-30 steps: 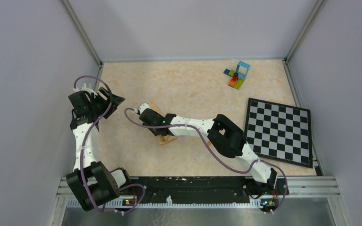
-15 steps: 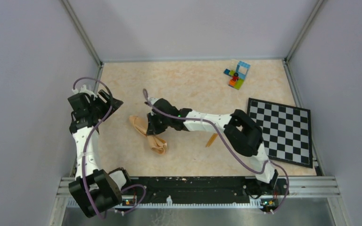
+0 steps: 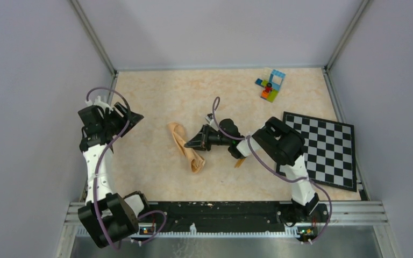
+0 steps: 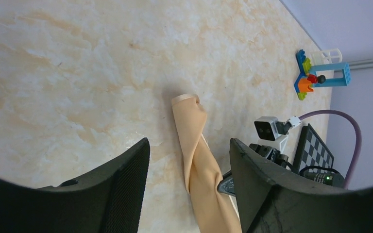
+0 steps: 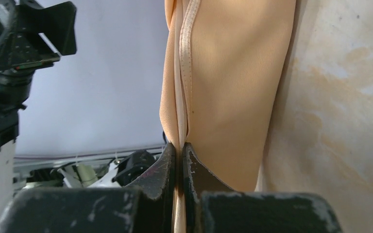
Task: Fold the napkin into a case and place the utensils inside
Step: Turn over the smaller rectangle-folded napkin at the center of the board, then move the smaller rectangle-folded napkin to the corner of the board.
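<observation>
The task is at an early stage. The napkin (image 3: 185, 153) is no flat case yet: it lies as a twisted, bunched strip a little left of the middle of the surface (image 3: 220, 97), running slantwise from its far-left end to its near-right end. It has to be spread, folded into a pocket and then filled, so nearly all the work is left. Two orange utensils show, thin slivers side by side right of the napkin, half hidden under the right arm; I cannot tell which is the spoon and which the knife.

The right arm folds its elbow over the near-left corner of the checkered board (image 3: 318, 150) and lays its forearm low across the surface toward the left. The right tool (image 3: 190, 145) is pressed tight together, pinching the hemmed edge of the napkin about midway along the strip. The left arm stands along the left edge of the surface, its wrist turned inward. The left tool (image 3: 132, 115) is spread wide with nothing in it, well apart from the cloth. The toy bricks (image 3: 270, 85) sit near the far right corner.
</observation>
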You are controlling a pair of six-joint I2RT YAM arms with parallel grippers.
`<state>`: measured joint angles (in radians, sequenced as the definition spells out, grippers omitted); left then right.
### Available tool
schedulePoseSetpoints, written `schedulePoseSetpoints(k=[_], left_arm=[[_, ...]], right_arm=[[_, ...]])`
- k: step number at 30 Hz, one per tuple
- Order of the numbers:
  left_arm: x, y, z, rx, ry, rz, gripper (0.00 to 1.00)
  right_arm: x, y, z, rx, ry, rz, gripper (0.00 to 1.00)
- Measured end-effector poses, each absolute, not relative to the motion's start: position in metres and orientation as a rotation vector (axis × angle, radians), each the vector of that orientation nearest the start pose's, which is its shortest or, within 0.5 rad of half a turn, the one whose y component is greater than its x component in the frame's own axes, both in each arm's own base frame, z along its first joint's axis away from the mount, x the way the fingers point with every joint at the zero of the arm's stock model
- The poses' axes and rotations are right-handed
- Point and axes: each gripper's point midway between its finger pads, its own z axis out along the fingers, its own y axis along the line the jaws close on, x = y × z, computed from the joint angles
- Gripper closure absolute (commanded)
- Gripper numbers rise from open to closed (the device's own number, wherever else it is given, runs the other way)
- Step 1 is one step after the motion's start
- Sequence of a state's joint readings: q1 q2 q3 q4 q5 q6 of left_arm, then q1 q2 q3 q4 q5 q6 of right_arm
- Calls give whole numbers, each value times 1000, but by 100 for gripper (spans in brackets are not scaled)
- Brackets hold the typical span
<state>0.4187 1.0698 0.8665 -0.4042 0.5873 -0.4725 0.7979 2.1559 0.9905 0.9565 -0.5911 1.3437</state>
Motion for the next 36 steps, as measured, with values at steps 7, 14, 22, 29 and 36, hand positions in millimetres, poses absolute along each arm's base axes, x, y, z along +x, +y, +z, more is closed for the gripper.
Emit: schedulePoseSetpoints(k=[7,14,22,29,36], left_arm=[[321,-7,200,-532,2084,-741,35],[331,-75,176,-351,2208,-886,36],[343,-184,129,-118,2367,-1131,51],[387,-225,95,-104,2408,-1231,57],[420,-226,61,-185,2442,-1168,58]], right_arm=[[278,411,83,148,2180,1956,92],[308,340,46,226,2219,1797,59],[323,279,72,-100,2334,1214,59],[259,319,86,-455,2353,1175,81],[232,320,52,-501,2451,1174,87]])
